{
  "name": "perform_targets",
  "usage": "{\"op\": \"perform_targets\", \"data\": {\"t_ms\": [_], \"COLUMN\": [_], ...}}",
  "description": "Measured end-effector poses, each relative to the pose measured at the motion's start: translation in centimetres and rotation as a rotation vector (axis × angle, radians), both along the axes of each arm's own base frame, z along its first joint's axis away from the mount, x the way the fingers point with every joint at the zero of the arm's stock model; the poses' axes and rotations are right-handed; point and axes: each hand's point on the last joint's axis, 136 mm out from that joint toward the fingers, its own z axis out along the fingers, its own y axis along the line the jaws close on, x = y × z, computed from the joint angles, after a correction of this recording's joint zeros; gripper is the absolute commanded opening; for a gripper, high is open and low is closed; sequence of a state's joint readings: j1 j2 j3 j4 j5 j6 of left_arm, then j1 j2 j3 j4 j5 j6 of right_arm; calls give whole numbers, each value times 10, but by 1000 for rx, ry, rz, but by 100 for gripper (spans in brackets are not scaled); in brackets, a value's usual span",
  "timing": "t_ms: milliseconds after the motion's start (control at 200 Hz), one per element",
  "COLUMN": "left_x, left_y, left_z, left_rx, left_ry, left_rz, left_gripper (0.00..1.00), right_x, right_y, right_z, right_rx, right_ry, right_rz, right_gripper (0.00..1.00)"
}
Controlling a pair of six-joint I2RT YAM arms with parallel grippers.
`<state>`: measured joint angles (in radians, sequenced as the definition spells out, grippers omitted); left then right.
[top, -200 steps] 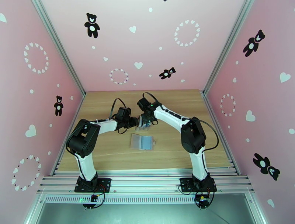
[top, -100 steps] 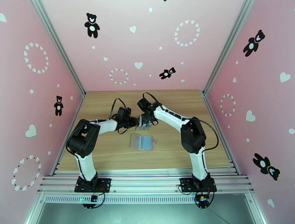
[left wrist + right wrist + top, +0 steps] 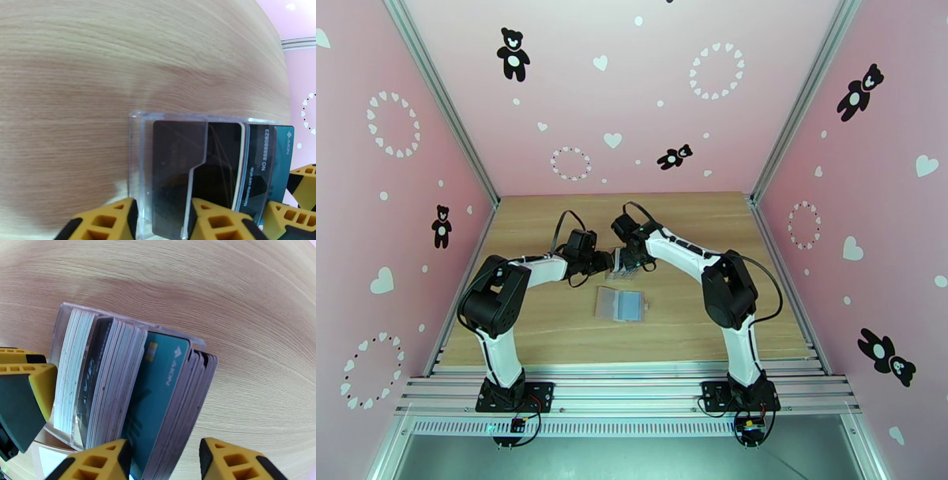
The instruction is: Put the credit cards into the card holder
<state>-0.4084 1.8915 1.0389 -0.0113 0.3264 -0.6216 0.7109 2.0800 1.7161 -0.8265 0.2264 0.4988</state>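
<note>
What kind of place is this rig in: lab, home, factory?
Probably a lab data-collection cell, not a home: an aluminium frame, printed pink backdrop walls with bear stickers, and two robot arms bolted to a base rail at a wooden table.

Top camera: high behind arm bases (image 3: 515, 395), looking down over table (image 3: 553, 335). Wrist cameras: close in, facing one card stand (image 3: 135, 158) from opposite sides

Robot test cell in a lab, wooden tabletop (image 3: 553, 331) boxed in by pink panels (image 3: 648, 118) with teddy-bear decals (image 3: 513, 54) and heart decals (image 3: 612, 140), aluminium extrusion frame (image 3: 442, 103), white-and-black left arm (image 3: 539, 268) and right arm (image 3: 683, 246) bolted to slotted rails (image 3: 632, 387).
</note>
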Motion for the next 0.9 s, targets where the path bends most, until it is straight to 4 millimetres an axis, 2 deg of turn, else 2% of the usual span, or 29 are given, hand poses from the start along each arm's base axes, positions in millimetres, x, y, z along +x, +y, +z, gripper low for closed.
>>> {"op": "perform_targets", "data": {"t_ms": [285, 606, 896], "left_x": [0, 0, 0], "left_y": [0, -1, -1], "left_z": [0, 0, 0], "left_rx": [-2, -3, -3], "left_ry": [0, 0, 0], "left_rz": [-1, -3, -2], "left_gripper": [40, 40, 40], "right_x": [5, 13, 12], "right_y": [-5, -10, -5], "right_z": [2, 17, 17], "right_rx": [-11, -46, -26], "right_ry": [-15, -56, -42], "right_rz": [-9, -11, 9], "right_gripper": [48, 41, 29]}}
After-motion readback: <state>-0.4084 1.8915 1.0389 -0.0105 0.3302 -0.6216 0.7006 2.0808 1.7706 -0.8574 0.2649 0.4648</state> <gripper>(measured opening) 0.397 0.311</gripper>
